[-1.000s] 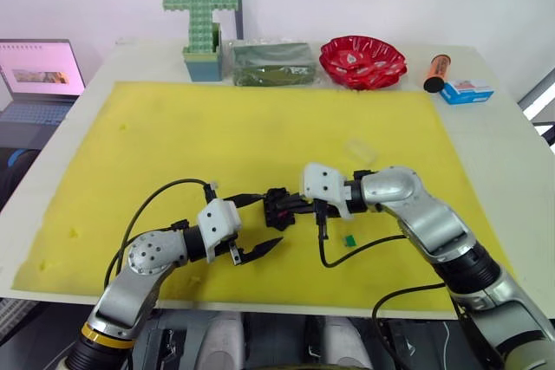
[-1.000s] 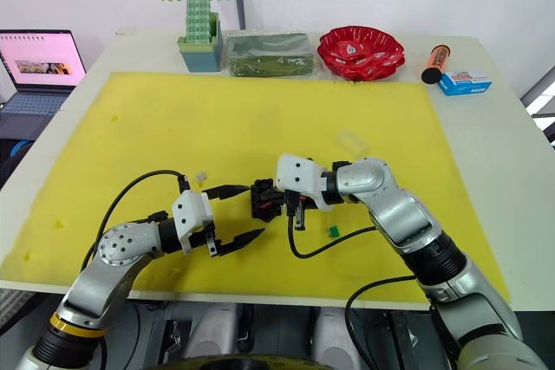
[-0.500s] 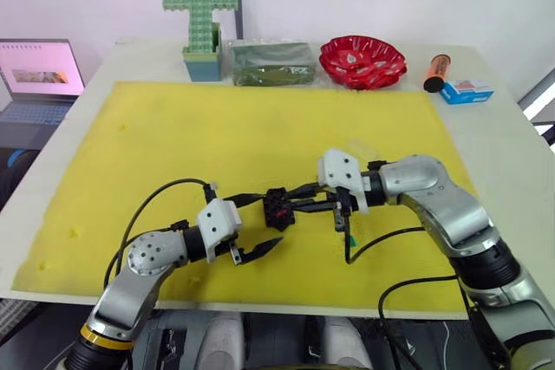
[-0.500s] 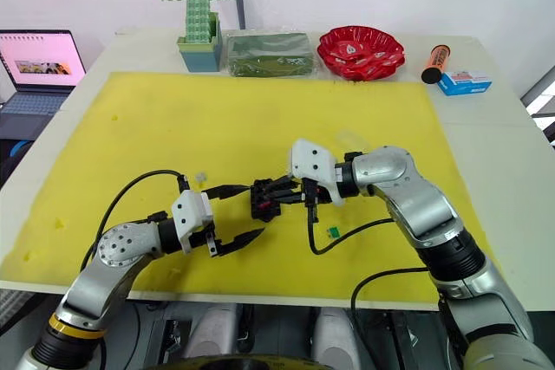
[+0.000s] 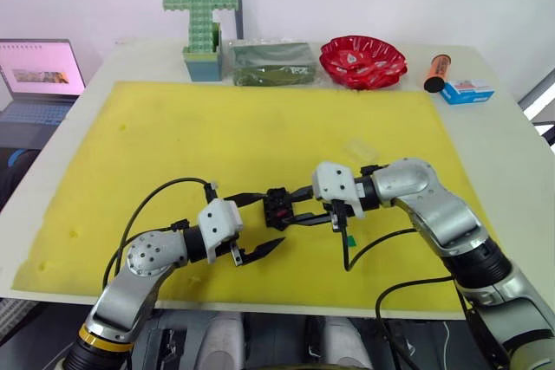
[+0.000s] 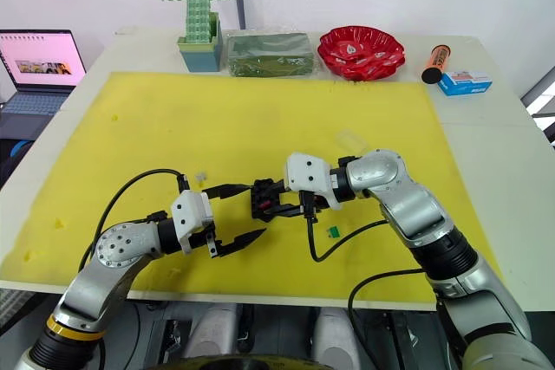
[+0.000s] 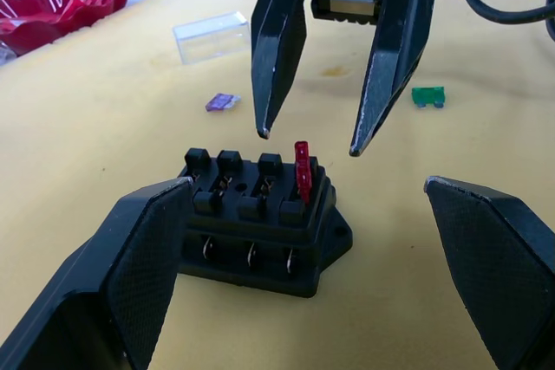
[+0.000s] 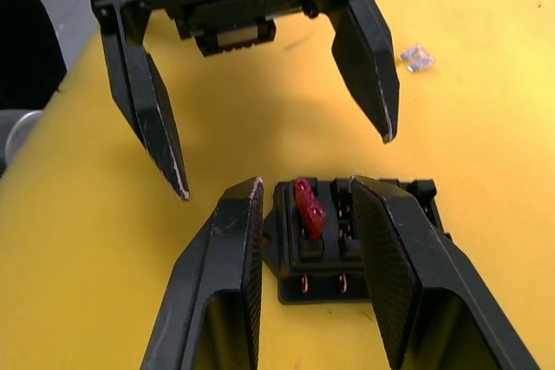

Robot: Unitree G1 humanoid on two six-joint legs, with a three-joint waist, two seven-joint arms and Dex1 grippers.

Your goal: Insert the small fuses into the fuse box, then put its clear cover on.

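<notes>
The black fuse box (image 7: 260, 214) sits on the yellow mat (image 5: 217, 127) with the red fuse (image 7: 303, 171) upright in an end slot. The right gripper (image 7: 308, 142) hovers spread above it, the left gripper (image 8: 282, 162) spread wide before it. Beyond the box lie the purplish fuse (image 7: 222, 102), green fuse (image 7: 427, 96) and clear cover (image 7: 212, 36)

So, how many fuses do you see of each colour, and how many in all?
red fuse: 1, standing in the fuse box
green fuse: 1, lying on the yellow mat
purplish fuse: 1, on the yellow mat
grey fuse: 1, on the yellow mat
Total: 4
</notes>
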